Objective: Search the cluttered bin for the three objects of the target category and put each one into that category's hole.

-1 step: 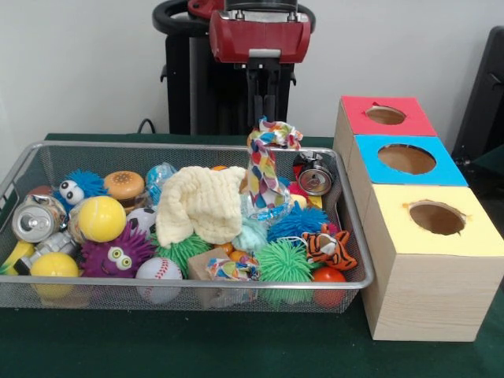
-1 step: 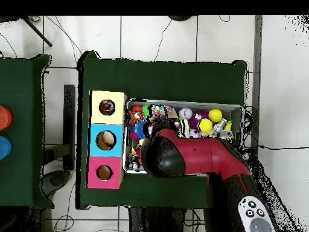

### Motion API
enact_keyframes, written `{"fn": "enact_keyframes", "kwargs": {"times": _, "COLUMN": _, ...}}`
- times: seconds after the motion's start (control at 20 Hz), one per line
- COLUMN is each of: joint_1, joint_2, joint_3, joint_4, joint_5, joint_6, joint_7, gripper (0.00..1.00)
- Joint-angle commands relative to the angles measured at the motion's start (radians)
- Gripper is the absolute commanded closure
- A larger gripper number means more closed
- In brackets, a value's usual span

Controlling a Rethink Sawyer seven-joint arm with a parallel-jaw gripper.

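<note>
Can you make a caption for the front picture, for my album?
Robot gripper lifts a colorful crumpled wrapper from a toy-filled wire bin.

Wall: you had a plain white one [image 1: 79, 63] behind.
Table: dark green cloth [image 2: 169, 75].
Floor: pale tiles [image 2: 157, 36], cables [image 2: 60, 30] trailing.

The bulky glossy red arm [image 2: 205, 158] has black joint housings, a grey button pad, and a slim black hand [image 1: 266, 101].
</note>
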Motion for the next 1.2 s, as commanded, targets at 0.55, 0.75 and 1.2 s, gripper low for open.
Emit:
{"fn": "enact_keyframes", "kwargs": {"times": 0.55, "joint_1": 0.068, "joint_2": 0.043, "joint_3": 0.046, "joint_4": -0.047, "joint_5": 0.002, "joint_6": 0.042, "joint_7": 0.064, "gripper": 1.00}}
{"fn": "enact_keyframes", "kwargs": {"times": 0.75, "joint_1": 0.103, "joint_2": 0.049, "joint_3": 0.030, "joint_4": -0.058, "joint_5": 0.002, "joint_6": 0.042, "joint_7": 0.079, "gripper": 1.00}}
{"fn": "enact_keyframes", "kwargs": {"times": 1.2, "joint_1": 0.182, "joint_2": 0.091, "joint_3": -0.002, "joint_4": -0.104, "joint_5": 0.006, "joint_6": 0.011, "joint_7": 0.116, "gripper": 1.00}}
